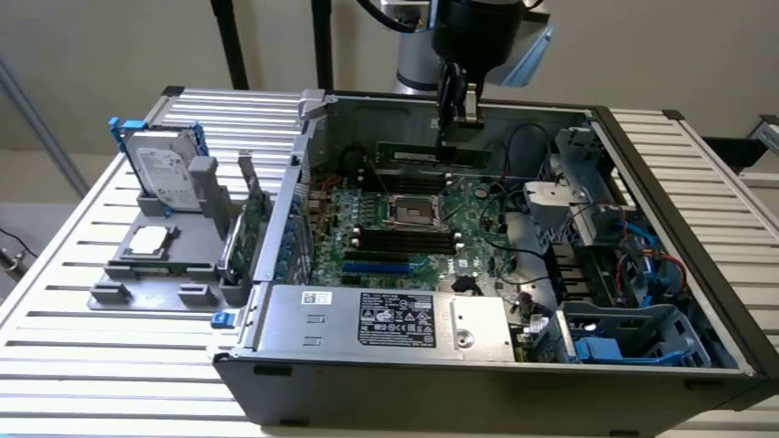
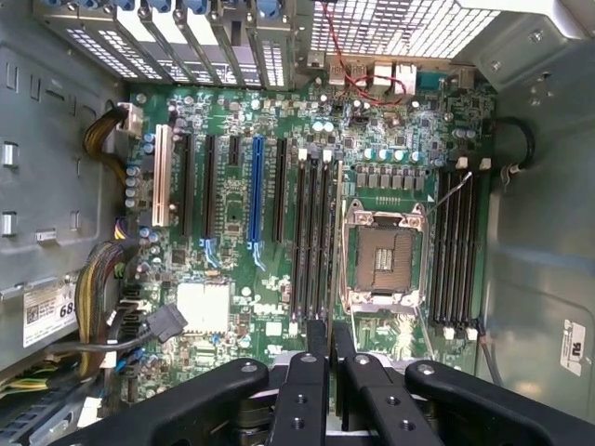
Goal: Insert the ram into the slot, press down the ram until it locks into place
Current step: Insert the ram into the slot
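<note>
Left: hard drive (image 1: 164, 170) stands in a grey fixture (image 1: 146, 274) on the desk (image 1: 73, 365). Centre: open computer case (image 1: 487, 392). The gripper (image 1: 453, 128), closed narrowly, grips the ram (image 1: 414, 152), held level over the motherboard (image 1: 402, 260) near the case's far wall.

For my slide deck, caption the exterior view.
Gripper holds the ram over the motherboard of the open computer case.

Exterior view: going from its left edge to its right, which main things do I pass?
hard drive in its blue frame → upright expansion card → the ram, gripped by the hand → drive cage
</note>
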### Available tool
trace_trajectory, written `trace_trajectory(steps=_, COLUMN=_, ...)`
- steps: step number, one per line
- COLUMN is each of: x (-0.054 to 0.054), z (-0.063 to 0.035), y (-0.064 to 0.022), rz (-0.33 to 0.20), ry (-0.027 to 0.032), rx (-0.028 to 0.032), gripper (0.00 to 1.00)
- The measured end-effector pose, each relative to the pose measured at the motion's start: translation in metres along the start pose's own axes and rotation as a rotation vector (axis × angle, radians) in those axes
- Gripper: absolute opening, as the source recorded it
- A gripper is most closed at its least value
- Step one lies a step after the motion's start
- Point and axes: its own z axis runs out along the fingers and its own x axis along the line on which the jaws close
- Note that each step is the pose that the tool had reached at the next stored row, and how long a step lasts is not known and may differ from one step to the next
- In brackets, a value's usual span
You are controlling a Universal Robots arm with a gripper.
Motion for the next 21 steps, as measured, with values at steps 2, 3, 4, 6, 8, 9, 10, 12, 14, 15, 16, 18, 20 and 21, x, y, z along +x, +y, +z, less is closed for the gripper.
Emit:
trace_trajectory(steps=2, x=0.0, z=0.0036, y=0.0003, rz=0.0, ry=0.0001, rx=0.0, gripper=0.14)
trace_trajectory(steps=3, x=0.0, z=0.0054, y=0.0005, rz=0.0, ry=0.0001, rx=-0.0001, gripper=0.14)
trace_trajectory(steps=4, x=0.0, z=0.0074, y=0.0009, rz=0.0, ry=0.0001, rx=0.0, gripper=0.14)
trace_trajectory(steps=6, x=0.0, z=0.011, y=0.0024, rz=-0.001, ry=0.0, rx=0.0, gripper=0.14)
trace_trajectory(steps=8, x=0.0, z=0.0147, y=0.0046, rz=-0.002, ry=0.0002, rx=-0.0001, gripper=0.14)
trace_trajectory(steps=9, x=0.0, z=0.0165, y=0.0055, rz=-0.002, ry=0.0002, rx=-0.0001, gripper=0.14)
trace_trajectory(steps=10, x=0.0, z=0.0185, y=0.0063, rz=-0.003, ry=0.0001, rx=-0.0001, gripper=0.14)
trace_trajectory(steps=12, x=0.001, z=0.0221, y=0.0076, rz=-0.004, ry=0.0002, rx=-0.0001, gripper=0.14)
trace_trajectory(steps=14, x=0.001, z=0.0258, y=0.0083, rz=-0.006, ry=0.0002, rx=-0.0001, gripper=0.14)
trace_trajectory(steps=15, x=0.001, z=0.0276, y=0.0084, rz=-0.008, ry=0.0003, rx=-0.0001, gripper=0.14)
trace_trajectory(steps=16, x=0.001, z=0.0294, y=0.0086, rz=-0.009, ry=0.0005, rx=-0.0002, gripper=0.14)
trace_trajectory(steps=18, x=0.001, z=0.0331, y=0.0089, rz=-0.012, ry=0.0004, rx=-0.0002, gripper=0.14)
trace_trajectory(steps=20, x=0.001, z=0.0367, y=0.0092, rz=-0.015, ry=0.0008, rx=-0.0003, gripper=0.14)
trace_trajectory(steps=21, x=0.001, z=0.0385, y=0.0094, rz=-0.017, ry=0.0007, rx=-0.0003, gripper=0.14)
